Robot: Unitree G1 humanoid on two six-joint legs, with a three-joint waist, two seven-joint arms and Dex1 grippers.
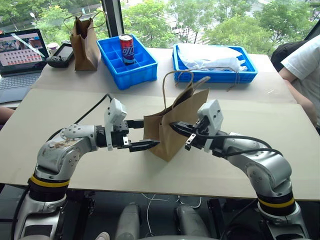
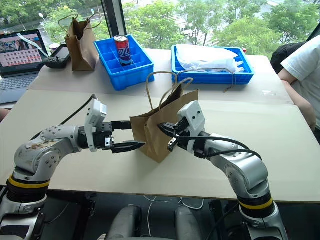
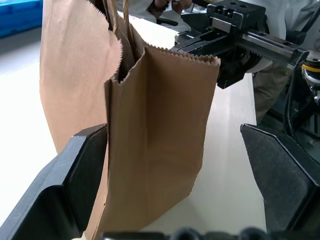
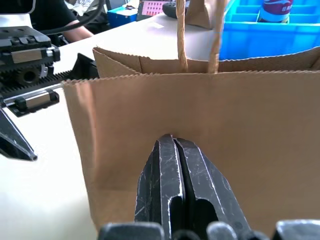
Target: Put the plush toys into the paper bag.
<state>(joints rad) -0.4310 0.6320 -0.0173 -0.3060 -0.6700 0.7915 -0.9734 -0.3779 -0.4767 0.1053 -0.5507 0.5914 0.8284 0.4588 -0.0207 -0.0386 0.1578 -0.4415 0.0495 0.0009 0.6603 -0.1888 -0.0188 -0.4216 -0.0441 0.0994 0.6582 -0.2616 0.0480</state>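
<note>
The paper bag (image 1: pixel 172 122), light-brown kraft with thin loop handles, stands upright in the middle of the pale tabletop (image 1: pixel 75 165). My left gripper (image 1: pixel 149 133) is open at the bag's left side. In the left wrist view its two fingers (image 3: pixel 75 175) stand wide apart with a lower corner of the paper bag (image 3: pixel 160 130) between them, not pinched. My right gripper (image 1: pixel 173 125) is shut, and its joined fingertips (image 4: pixel 167 145) point at the broad face of the paper bag (image 4: pixel 250 125) from the right. The plush toys are out of view.
At the back left stand a narrower, darker paper bag (image 1: pixel 84 42), a laptop (image 1: pixel 20 55) and a blue tray (image 1: pixel 145 70) holding a red can (image 1: pixel 126 49). Another blue tray (image 1: pixel 215 76) holds white plastic. A person's arm (image 1: pixel 305 75) is at the right edge.
</note>
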